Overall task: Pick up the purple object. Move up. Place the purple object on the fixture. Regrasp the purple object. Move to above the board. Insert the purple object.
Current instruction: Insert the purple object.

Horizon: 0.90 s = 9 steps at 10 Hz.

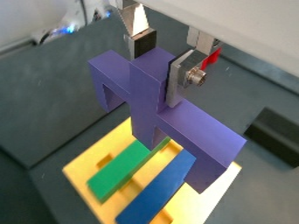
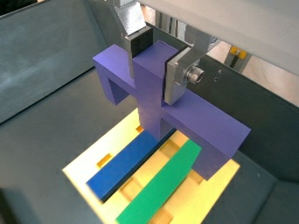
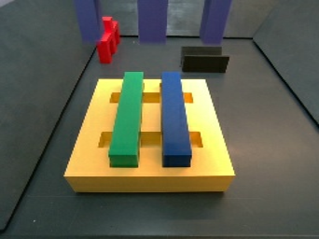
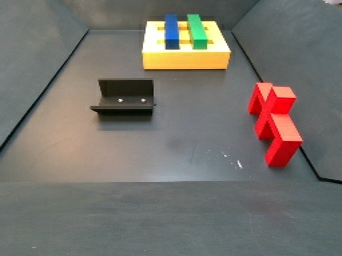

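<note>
My gripper [image 1: 162,66] [image 2: 158,66] is shut on the central bar of the purple object [image 1: 198,131] [image 2: 205,127]. It holds the object in the air above the yellow board [image 1: 82,162] [image 2: 87,166]. The object's prongs hang down at the top of a side view [image 3: 152,19], behind the board [image 3: 149,173]. The board carries a green bar [image 3: 126,112] and a blue bar [image 3: 176,112] lying side by side. In a side view the board [image 4: 187,60] sits at the far end, and the gripper and the purple object are out of frame.
The dark fixture [image 3: 206,61] [image 4: 124,97] stands on the floor beside the board and also shows in a wrist view [image 1: 274,136]. A red object [image 3: 108,39] [image 4: 274,120] lies on the floor near a wall. Dark walls surround the floor.
</note>
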Tool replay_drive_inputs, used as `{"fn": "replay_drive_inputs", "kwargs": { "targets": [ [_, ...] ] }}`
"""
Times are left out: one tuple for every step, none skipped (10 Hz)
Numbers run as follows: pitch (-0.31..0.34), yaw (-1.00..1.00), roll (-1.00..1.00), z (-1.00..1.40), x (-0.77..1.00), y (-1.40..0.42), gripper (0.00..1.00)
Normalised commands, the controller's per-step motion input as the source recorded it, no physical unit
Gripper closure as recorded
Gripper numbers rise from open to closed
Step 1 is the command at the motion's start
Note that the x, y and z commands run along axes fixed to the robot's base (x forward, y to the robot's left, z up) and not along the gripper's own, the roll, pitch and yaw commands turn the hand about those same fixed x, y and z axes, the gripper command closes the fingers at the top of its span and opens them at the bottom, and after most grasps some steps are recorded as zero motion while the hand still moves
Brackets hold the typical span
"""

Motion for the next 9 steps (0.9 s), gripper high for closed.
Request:
{"fn": "replay_drive_inputs", "kwargs": {
  "targets": [
    [-0.234, 0.18, 0.11, -0.69, 0.00, -0.70, 1.00],
    [-0.231, 0.17, 0.01, -0.68, 0.01, -0.41, 1.00],
    [-0.233, 0.17, 0.08, -0.65, 0.00, -0.32, 1.00],
    [-0.154, 0.13, 0.19, -0.52, 0.07, -0.25, 1.00],
    [-0.051, 0.13, 0.23, -0.46, 0.13, -0.19, 1.00],
    [-0.017, 0.14, 0.27, -0.39, 0.13, -0.12, 1.00],
    [-0.004, 0.09, 0.26, -0.35, 0.01, -0.10, 1.00],
    [-0.011, 0.00, 0.13, -0.29, 0.00, -0.14, 1.00],
    [0.000, 0.00, 0.01, -0.18, 0.00, -0.10, 1.00]
  ]
}}
